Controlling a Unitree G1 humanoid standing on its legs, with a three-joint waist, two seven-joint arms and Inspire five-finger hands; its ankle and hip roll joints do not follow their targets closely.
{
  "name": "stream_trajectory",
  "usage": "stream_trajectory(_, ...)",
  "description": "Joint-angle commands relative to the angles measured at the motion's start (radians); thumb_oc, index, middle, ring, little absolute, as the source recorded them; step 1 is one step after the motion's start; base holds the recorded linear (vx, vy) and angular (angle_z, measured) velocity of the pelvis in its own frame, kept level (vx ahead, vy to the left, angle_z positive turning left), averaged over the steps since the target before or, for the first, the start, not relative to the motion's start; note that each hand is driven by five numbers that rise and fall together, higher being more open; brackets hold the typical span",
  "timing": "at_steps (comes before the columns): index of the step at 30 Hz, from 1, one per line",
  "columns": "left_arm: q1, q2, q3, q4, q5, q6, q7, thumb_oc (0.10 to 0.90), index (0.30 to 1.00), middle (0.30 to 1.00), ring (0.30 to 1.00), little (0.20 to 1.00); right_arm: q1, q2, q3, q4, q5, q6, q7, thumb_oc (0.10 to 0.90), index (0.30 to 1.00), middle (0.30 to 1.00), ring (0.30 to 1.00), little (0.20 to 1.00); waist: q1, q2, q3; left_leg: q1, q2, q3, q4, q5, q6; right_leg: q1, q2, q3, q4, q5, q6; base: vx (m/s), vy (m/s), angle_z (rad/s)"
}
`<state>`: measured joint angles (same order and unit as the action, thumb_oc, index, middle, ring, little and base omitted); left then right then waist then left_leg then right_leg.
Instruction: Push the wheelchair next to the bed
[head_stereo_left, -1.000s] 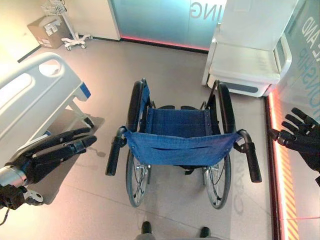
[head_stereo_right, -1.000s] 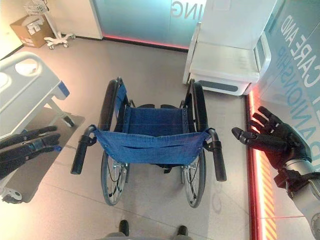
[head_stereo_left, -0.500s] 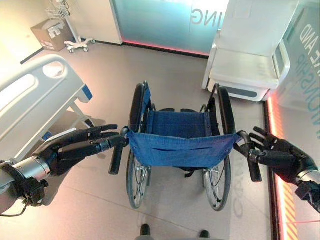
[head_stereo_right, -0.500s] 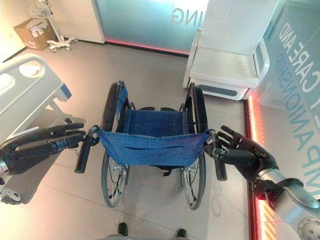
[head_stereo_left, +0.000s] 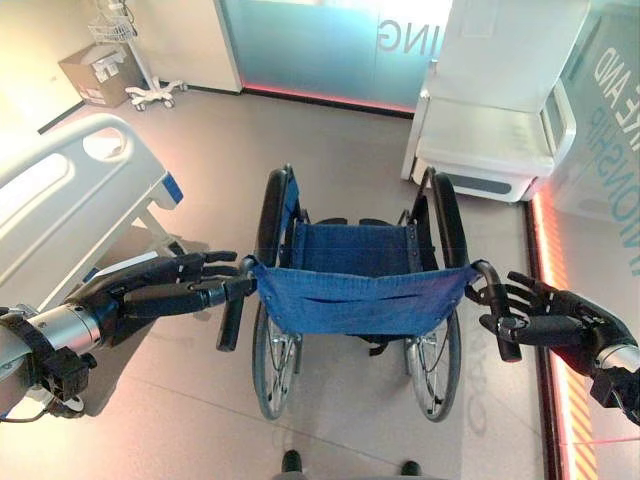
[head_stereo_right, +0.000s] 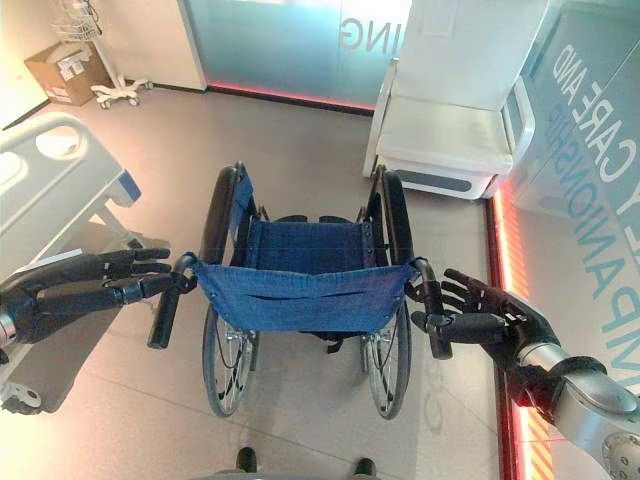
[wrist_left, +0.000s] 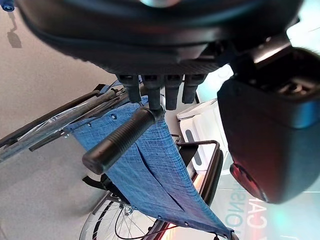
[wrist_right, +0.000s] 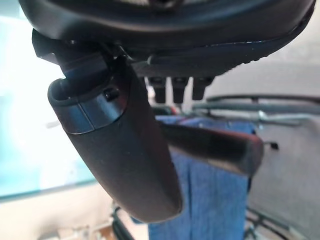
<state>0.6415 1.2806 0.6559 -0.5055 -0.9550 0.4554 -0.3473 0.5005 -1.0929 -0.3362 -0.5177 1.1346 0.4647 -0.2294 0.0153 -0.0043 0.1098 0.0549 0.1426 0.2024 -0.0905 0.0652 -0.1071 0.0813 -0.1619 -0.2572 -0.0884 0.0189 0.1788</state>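
Blue wheelchair (head_stereo_left: 360, 290); left robot hand (head_stereo_left: 150, 295), right robot hand (head_stereo_left: 555, 325) fingers straight at push handles.

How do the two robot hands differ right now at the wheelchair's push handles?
The left robot hand reaches with straight fingers, its fingertips at the top of the left push handle; the right robot hand has its fingers spread on either side of the right push handle. The left robot hand is nearer the bed, the right robot hand nearer the white chair. Both are open, neither curled around its handle.
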Motion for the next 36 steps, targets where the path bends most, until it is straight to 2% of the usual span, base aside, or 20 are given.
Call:
stream_trajectory(1, 0.016, 0.069, 0.021, 0.035, -0.024, 0.012, -0.003, 0.800, 0.900, 0.900, 0.900, 0.900, -0.132, -0.096, -0.026, 0.015, -0.049, -0.043, -0.066, 0.800, 0.900, 0.900, 0.900, 0.900, -0.023, 0.025, 0.003, 0.008, -0.005, 0.076, 0.003, -0.007, 0.001, -0.012, 0.010, -0.037, 0.001, 0.030, -0.015, 0.00, 0.000, 0.00)
stream_trajectory(6, 0.005, 0.073, 0.014, 0.033, -0.035, 0.011, 0.005, 0.800, 0.900, 0.900, 0.900, 0.900, -0.151, -0.112, -0.011, 0.020, -0.044, -0.020, -0.055, 0.800, 0.900, 0.900, 0.900, 0.900, -0.018, 0.027, 0.010, 0.001, -0.006, 0.067, 0.003, -0.006, 0.001, -0.016, 0.009, -0.037, 0.001, 0.029, -0.015, 0.00, 0.000, 0.00)
stream_trajectory(8, -0.015, 0.076, -0.012, 0.039, -0.035, -0.002, 0.004, 0.800, 0.900, 0.900, 0.900, 0.900, -0.192, -0.122, 0.034, 0.043, -0.047, -0.018, -0.061, 0.800, 0.900, 0.900, 0.900, 0.900, -0.010, 0.027, 0.013, 0.001, -0.008, 0.059, 0.003, -0.006, 0.002, -0.014, 0.007, -0.040, 0.001, 0.030, -0.015, 0.02, 0.006, 0.01)
stream_trajectory(15, -0.047, 0.075, -0.057, 0.053, -0.028, -0.016, 0.001, 0.800, 0.900, 0.900, 0.900, 0.900, -0.241, -0.122, 0.109, 0.130, 0.016, 0.074, -0.076, 0.800, 0.900, 0.900, 0.900, 0.900, 0.003, 0.024, 0.011, 0.000, -0.010, 0.050, 0.003, -0.006, 0.000, -0.008, 0.004, -0.050, 0.001, 0.029, -0.014, 0.02, 0.008, 0.01)
stream_trajectory(20, -0.042, 0.072, -0.058, 0.044, -0.030, -0.019, 0.008, 0.800, 0.900, 0.900, 0.900, 0.900, -0.260, -0.107, 0.148, 0.155, 0.032, 0.088, -0.054, 0.800, 0.900, 0.900, 0.900, 0.900, 0.010, 0.024, 0.016, -0.004, -0.011, 0.044, 0.003, -0.006, 0.002, -0.008, 0.004, -0.055, 0.001, 0.028, -0.016, 0.01, 0.003, 0.00)
stream_trajectory(24, -0.092, 0.076, -0.112, 0.059, -0.023, -0.021, 0.002, 0.800, 0.900, 0.900, 0.900, 0.900, -0.332, -0.103, 0.215, 0.198, 0.043, 0.096, -0.050, 0.800, 0.900, 0.900, 0.900, 0.900, 0.021, 0.023, 0.020, -0.008, -0.017, 0.031, 0.003, -0.007, 0.002, -0.007, 0.002, -0.057, 0.001, 0.029, -0.016, 0.01, 0.000, 0.00)
stream_trajectory(25, -0.103, 0.076, -0.124, 0.060, -0.022, -0.021, 0.005, 0.800, 0.900, 0.900, 0.900, 0.900, -0.343, -0.104, 0.225, 0.204, 0.038, 0.099, -0.054, 0.740, 0.811, 0.811, 0.811, 0.811, 0.022, 0.023, 0.021, -0.009, -0.018, 0.029, 0.003, -0.007, 0.002, -0.008, 0.002, -0.057, 0.001, 0.029, -0.016, 0.00, 0.000, 0.00)
stream_trajectory(26, -0.114, 0.078, -0.132, 0.063, -0.023, -0.018, 0.008, 0.800, 0.900, 0.900, 0.900, 0.900, -0.355, -0.104, 0.236, 0.212, 0.028, 0.101, -0.055, 0.507, 0.460, 0.460, 0.460, 0.460, 0.024, 0.024, 0.023, -0.010, -0.017, 0.028, 0.003, -0.006, 0.002, -0.008, 0.002, -0.057, 0.001, 0.029, -0.016, 0.00, 0.000, 0.00)
stream_trajectory(27, -0.116, 0.079, -0.134, 0.064, -0.023, -0.018, 0.009, 0.800, 0.900, 0.900, 0.900, 0.900, -0.357, -0.105, 0.238, 0.214, 0.026, 0.101, -0.054, 0.400, 0.300, 0.300, 0.300, 0.300, 0.024, 0.025, 0.023, -0.010, -0.017, 0.028, 0.003, -0.005, 0.002, -0.008, 0.002, -0.057, 0.001, 0.029, -0.016, 0.00, 0.000, 0.00)
stream_trajectory(31, -0.129, 0.083, -0.144, 0.076, -0.014, -0.008, 0.021, 0.800, 0.900, 0.900, 0.900, 0.900, -0.379, -0.101, 0.261, 0.238, 0.006, 0.091, -0.056, 0.400, 0.300, 0.300, 0.300, 0.300, 0.030, 0.027, 0.028, -0.013, -0.017, 0.024, 0.003, -0.004, 0.002, -0.008, 0.002, -0.061, 0.001, 0.029, -0.017, 0.00, 0.004, 0.05)
stream_trajectory(33, -0.120, 0.083, -0.129, 0.089, 0.022, 0.036, 0.032, 0.800, 0.900, 0.900, 0.900, 0.900, -0.381, -0.095, 0.259, 0.252, -0.007, 0.091, -0.053, 0.400, 0.300, 0.300, 0.300, 0.300, 0.033, 0.027, 0.027, -0.013, -0.016, 0.023, 0.003, -0.005, 0.002, -0.006, 0.002, -0.065, 0.001, 0.028, -0.016, 0.02, -0.003, 0.06)
stream_trajectory(34, -0.106, 0.087, -0.113, 0.105, 0.088, 0.070, 0.042, 0.800, 0.900, 0.900, 0.900, 0.900, -0.384, -0.096, 0.255, 0.260, -0.008, 0.095, -0.050, 0.400, 0.300, 0.300, 0.300, 0.300, 0.035, 0.027, 0.027, -0.012, -0.018, 0.020, 0.003, -0.004, 0.002, -0.005, 0.003, -0.065, 0.001, 0.028, -0.016, 0.02, -0.003, 0.04)
stream_trajectory(36, -0.086, 0.093, -0.084, 0.135, 0.104, 0.093, 0.034, 0.800, 0.900, 0.900, 0.900, 0.900, -0.382, -0.107, 0.243, 0.262, 0.000, 0.102, -0.045, 0.400, 0.300, 0.300, 0.300, 0.300, 0.035, 0.025, 0.027, -0.013, -0.019, 0.019, 0.003, -0.004, 0.001, -0.004, 0.003, -0.068, 0.001, 0.028, -0.016, 0.00, 0.000, 0.00)
